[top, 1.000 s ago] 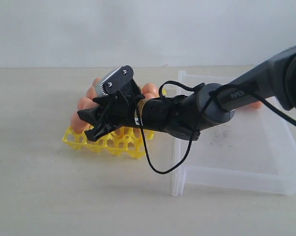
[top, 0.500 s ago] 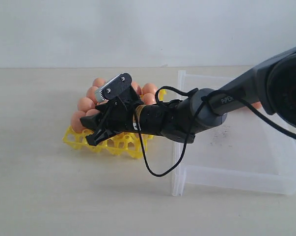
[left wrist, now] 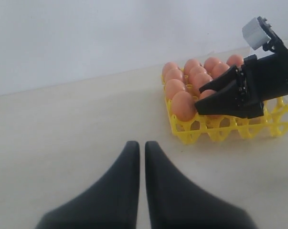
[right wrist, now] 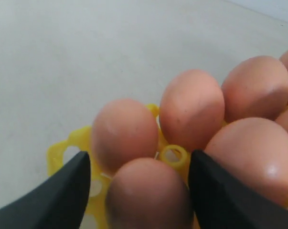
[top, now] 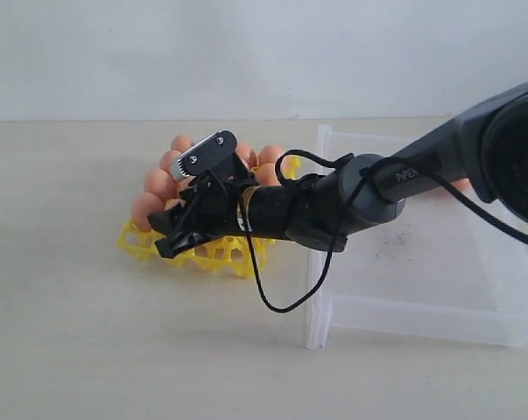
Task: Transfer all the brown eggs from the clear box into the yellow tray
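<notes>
The yellow tray lies left of the clear box and holds several brown eggs. My right gripper reaches from the right and hangs low over the tray's near cups. In the right wrist view its fingers straddle one brown egg above the tray; a thin gap shows on one side, so the right gripper is open. Part of another brown egg peeks out behind the arm in the box. My left gripper is shut and empty over bare table, short of the tray.
A black cable loops down from the right arm between tray and box. The box's near-left corner stands close to the arm. Dark smudges mark the box floor. A pale wall runs behind the table.
The right gripper has sunk lower onto the tray's near cups and shifted slightly right. The left gripper is not seen in the earlier frames.
</notes>
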You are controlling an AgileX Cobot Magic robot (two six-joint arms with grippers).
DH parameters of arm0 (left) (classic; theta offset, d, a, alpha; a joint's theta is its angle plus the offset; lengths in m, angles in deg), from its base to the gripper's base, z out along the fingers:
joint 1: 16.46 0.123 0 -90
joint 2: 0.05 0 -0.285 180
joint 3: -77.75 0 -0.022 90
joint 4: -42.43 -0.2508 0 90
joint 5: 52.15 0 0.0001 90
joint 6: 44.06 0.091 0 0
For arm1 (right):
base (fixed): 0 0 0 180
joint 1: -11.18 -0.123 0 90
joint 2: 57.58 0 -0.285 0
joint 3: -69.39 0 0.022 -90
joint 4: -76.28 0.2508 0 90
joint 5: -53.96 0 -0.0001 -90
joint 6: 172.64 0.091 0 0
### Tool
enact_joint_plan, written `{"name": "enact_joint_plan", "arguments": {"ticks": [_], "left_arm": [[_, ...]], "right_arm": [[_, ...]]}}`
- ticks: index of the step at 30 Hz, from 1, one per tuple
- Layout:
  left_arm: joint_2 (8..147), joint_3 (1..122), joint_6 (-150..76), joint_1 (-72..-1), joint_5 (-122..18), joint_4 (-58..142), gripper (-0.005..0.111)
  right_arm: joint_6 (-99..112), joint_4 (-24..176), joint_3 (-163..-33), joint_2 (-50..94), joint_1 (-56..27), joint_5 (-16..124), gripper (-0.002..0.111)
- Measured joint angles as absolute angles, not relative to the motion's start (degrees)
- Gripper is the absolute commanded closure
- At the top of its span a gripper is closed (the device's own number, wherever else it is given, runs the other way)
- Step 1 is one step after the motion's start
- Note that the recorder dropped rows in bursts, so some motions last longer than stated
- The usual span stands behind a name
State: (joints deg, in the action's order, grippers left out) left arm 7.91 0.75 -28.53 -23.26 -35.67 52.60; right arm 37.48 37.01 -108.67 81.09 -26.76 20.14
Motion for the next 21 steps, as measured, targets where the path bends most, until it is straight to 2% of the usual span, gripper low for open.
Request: {"name": "enact_joint_plan", "arguments": {"ticks": [7,9,11,12,15,18,21], "left_arm": [[7.9,0.7,-28.5,-23.3,-35.7,52.6,0.103],[7.9,0.7,-28.5,-23.3,-35.7,52.6,0.103],[7.9,0.7,-28.5,-23.3,-35.7,52.6,0.103],[7.9,0.7,-28.5,-23.3,-35.7,52.6,0.103],[7.9,0.7,-28.5,-23.3,-35.7,52.6,0.103],[7.9,0.7,-28.5,-23.3,-35.7,52.6,0.103],[7.9,0.7,-28.5,-23.3,-35.7,52.6,0.103]], "right_arm": [[46.3,36.5,-108.7,72.8,-26.8,28.2,0.052],[51.5,32.7,-108.7,68.9,-26.8,31.2,0.057],[58.8,25.5,-108.7,65.4,-26.8,36.8,0.083],[61.4,22.5,-108.7,64.2,-26.8,39.5,0.108],[65.9,13.5,-106.1,58.4,-26.8,54.6,0.109],[58.0,12.4,-105.1,55.2,-26.2,73.0,0.109],[52.8,17.8,-105.1,54.6,-20.1,78.5,0.109]]}}
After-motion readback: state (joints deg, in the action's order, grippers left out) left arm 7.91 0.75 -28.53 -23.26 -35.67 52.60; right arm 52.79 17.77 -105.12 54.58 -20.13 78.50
